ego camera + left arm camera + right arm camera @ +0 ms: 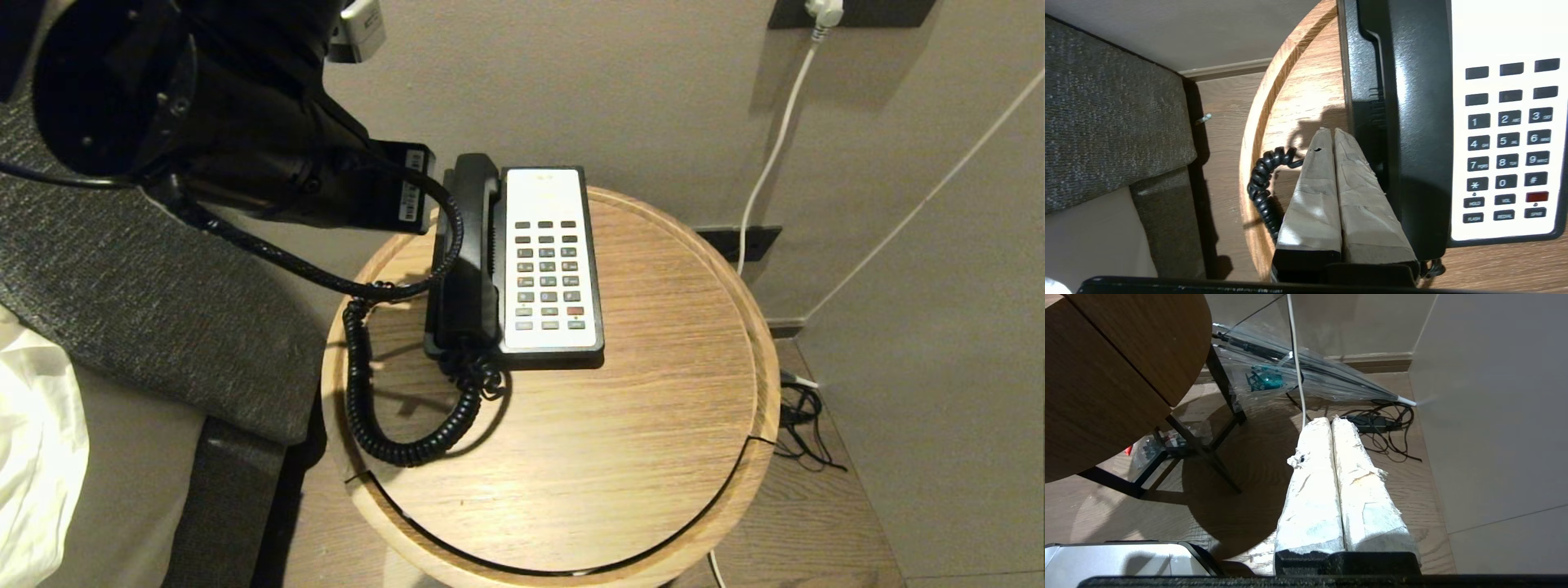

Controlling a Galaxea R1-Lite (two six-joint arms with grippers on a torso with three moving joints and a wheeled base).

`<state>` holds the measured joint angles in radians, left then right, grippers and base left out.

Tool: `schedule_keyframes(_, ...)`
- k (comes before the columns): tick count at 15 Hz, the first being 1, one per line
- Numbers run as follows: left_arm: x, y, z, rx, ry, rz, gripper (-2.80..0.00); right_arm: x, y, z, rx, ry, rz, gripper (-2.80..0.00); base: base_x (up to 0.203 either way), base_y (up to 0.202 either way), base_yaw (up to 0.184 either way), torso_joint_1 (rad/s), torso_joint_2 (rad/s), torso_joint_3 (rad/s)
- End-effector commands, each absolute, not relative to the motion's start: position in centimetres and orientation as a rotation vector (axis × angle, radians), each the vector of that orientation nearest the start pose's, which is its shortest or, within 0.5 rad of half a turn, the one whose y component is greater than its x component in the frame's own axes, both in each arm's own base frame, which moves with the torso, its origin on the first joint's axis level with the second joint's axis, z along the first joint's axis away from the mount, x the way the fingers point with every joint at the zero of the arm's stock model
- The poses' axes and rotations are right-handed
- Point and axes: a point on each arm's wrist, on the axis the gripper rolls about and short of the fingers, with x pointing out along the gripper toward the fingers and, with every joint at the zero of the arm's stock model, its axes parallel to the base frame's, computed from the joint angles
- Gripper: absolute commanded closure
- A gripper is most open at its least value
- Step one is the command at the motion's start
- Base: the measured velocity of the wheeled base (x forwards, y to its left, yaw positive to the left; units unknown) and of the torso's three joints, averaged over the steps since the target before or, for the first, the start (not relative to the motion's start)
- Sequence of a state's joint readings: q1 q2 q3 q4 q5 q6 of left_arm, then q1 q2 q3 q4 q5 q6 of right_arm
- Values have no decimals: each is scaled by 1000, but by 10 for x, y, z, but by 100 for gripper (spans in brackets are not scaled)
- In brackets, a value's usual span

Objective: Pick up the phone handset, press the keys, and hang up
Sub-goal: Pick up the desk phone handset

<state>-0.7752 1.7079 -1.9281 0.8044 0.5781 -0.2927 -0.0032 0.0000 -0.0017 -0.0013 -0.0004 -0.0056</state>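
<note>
My left gripper (1330,131), fingers together, hangs beside the handset (1412,122) on the phone (1506,32); keys read HOLD, FLASH, REDIAL; right gripper (1331,421) closed

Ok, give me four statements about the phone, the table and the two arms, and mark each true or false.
1. The phone handset rests in its cradle on the phone base. True.
2. The left gripper has its jaws wide open. False: they are shut, beside the handset.
3. The table is round and wooden. True.
4. The right gripper is above the keypad. False: it hangs over the floor beside the table, jaws shut.
</note>
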Motion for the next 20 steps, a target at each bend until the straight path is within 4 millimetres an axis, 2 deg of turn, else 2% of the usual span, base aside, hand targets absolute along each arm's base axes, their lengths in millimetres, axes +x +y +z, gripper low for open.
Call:
schedule_keyframes(1, 206, -187, 355, 66, 470, -129, 0, -23, 0, 76, -6, -5, -3, 0, 0, 0, 0, 0, 0, 0)
schedule_keyframes(3, 204, -189, 356, 33, 473, -139, 0, -23, 0, 76, -6, -5, -3, 0, 0, 0, 0, 0, 0, 0)
schedule_keyframes(4, 203, -189, 356, 25, 477, -145, -280, -23, 0, 76, -6, -5, -3, 0, 0, 0, 0, 0, 0, 0)
schedule_keyframes(10, 193, -202, 353, -12, 495, -191, -280, -23, 0, 76, -6, -5, -3, 0, 0, 0, 0, 0, 0, 0)
schedule_keyframes(20, 210, -223, 330, -25, 576, -188, -280, -23, 0, 76, -6, -5, -3, 0, 0, 0, 0, 0, 0, 0)
